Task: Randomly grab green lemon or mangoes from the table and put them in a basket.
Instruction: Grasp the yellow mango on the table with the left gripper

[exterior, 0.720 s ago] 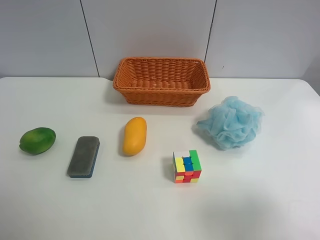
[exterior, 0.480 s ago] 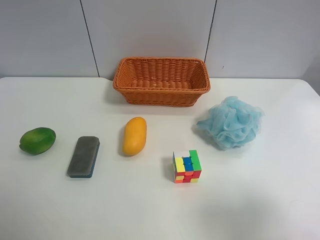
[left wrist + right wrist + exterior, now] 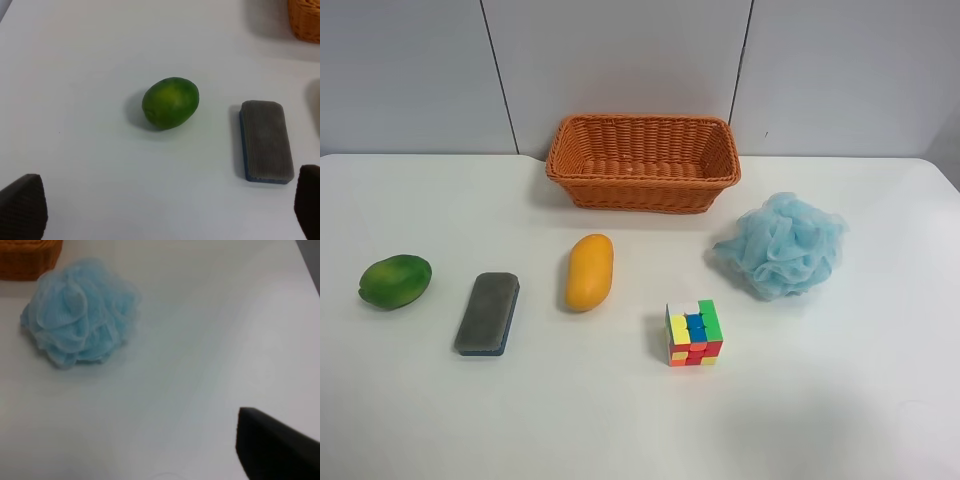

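Observation:
The orange-brown wicker basket [image 3: 642,160] stands empty at the back of the white table. The yellow-orange mango [image 3: 589,271] lies in front of it. The green lemon [image 3: 394,280] lies far toward the exterior high view's left, and in the left wrist view [image 3: 170,102] it lies ahead of my left gripper [image 3: 165,202]. That gripper is open and empty, and its fingertips [image 3: 21,206] show wide apart, short of the lemon. Of my right gripper only one dark finger [image 3: 272,447] shows, over bare table. No arm shows in the exterior high view.
A grey eraser block [image 3: 488,312] lies between the lemon and the mango. A colourful puzzle cube [image 3: 693,332] sits in front of the mango. A fluffy light-blue mesh ball [image 3: 783,244] lies beside the basket, ahead of my right gripper's finger [image 3: 80,310].

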{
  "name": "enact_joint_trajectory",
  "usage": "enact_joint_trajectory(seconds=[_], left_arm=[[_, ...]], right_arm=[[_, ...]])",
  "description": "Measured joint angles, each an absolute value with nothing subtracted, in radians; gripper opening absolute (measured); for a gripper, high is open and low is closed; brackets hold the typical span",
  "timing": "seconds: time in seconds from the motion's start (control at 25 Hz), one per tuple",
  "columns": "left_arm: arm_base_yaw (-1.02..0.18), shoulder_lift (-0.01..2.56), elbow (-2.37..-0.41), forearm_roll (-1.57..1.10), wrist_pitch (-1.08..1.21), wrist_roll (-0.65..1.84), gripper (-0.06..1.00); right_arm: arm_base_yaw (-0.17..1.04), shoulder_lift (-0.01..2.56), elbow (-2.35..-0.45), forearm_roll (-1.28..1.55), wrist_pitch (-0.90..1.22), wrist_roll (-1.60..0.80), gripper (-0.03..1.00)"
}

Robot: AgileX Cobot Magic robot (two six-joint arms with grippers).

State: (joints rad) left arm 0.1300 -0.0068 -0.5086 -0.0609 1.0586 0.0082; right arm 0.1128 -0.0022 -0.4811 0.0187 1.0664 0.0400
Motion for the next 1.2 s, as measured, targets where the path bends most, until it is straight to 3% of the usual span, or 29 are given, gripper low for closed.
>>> enact_joint_trajectory(seconds=[0.68,1.2], left_arm=[[0.130,0.038,-0.529,-0.058,1.041,0.008,0.99],[0.119,0.788,-0.851,-0.378,0.844,0.206,0.95]], right_arm=[[0.113,-0.002,-0.481,0.019,1.066,0.040,0.99],[0.113,-0.002,-0.481,0.019,1.066,0.040,0.99]])
